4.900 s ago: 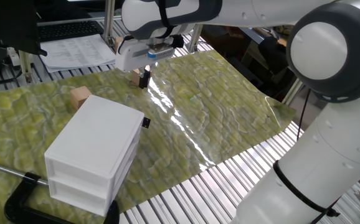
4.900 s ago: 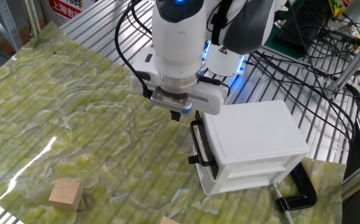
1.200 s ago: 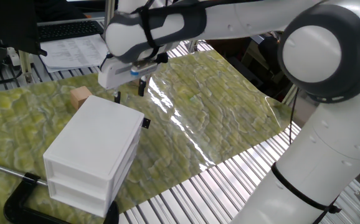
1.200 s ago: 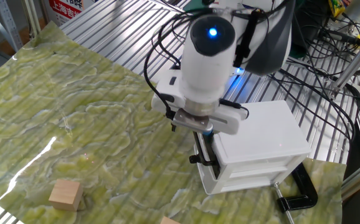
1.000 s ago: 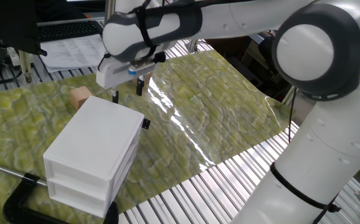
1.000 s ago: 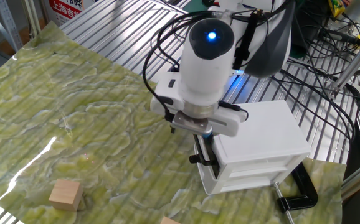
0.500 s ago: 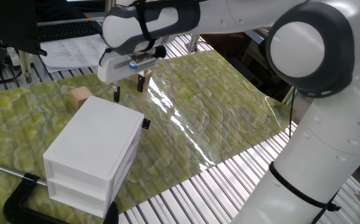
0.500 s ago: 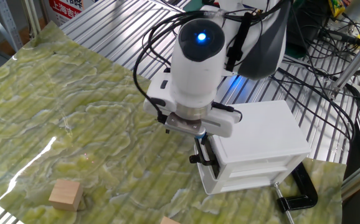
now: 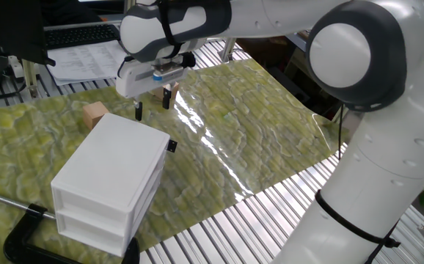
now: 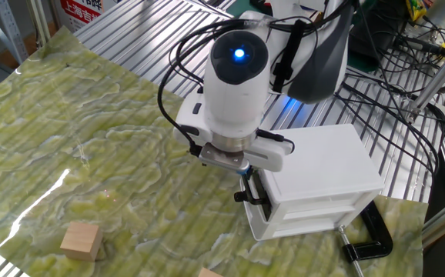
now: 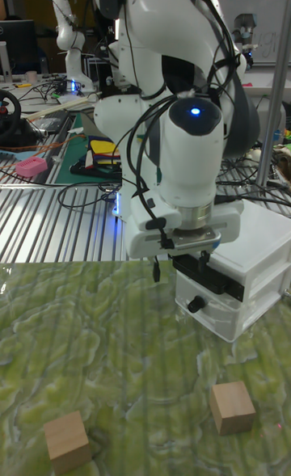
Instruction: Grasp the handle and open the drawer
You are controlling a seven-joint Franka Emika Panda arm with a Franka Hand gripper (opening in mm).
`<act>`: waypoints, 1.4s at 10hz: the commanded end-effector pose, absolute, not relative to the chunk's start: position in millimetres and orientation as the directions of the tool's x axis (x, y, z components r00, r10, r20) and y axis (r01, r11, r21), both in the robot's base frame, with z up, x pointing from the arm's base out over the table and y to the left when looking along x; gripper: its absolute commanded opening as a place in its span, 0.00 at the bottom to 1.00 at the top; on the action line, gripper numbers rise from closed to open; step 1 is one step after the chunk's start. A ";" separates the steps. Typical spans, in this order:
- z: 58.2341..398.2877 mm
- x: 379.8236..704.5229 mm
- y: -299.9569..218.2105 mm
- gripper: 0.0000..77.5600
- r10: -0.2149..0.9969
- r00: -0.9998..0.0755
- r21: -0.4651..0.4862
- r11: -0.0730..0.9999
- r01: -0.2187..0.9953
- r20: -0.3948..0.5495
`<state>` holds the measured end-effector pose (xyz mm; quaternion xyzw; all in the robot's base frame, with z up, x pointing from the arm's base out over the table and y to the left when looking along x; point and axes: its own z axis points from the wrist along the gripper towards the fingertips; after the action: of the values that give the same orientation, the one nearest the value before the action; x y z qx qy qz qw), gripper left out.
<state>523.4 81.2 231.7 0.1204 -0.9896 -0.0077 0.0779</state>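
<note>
Claw (image 9: 152, 103) spread, empty, hovering over the cabinet's (image 9: 113, 180) front top edge. Upper drawer (image 11: 234, 278) shut. Its handle (image 9: 172, 144) sits below the claw on the front face, just beside one finger (image 11: 200, 269), not touching.

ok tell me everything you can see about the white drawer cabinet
The white drawer cabinet is a boxy unit that looks like plastic, with two stacked drawers, both shut as far as the views show. Each drawer front carries a black handle. It stands on the green patterned mat, near a black clamp. The gripper hangs open just in front of the top drawer, fingers apart and not closed on a handle. A tan wooden cube sits beside it.
</note>
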 end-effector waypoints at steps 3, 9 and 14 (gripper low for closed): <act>230.3 521.1 83.3 1.00 -0.238 -0.958 0.028 0.971 -0.236 0.158; 223.6 515.2 84.4 1.00 -0.237 -0.958 0.023 0.971 -0.236 0.165; 209.0 510.4 77.4 1.00 -0.237 -0.958 0.025 0.971 -0.236 0.161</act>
<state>512.8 80.2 213.7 0.1198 -0.9892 -0.0018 0.0849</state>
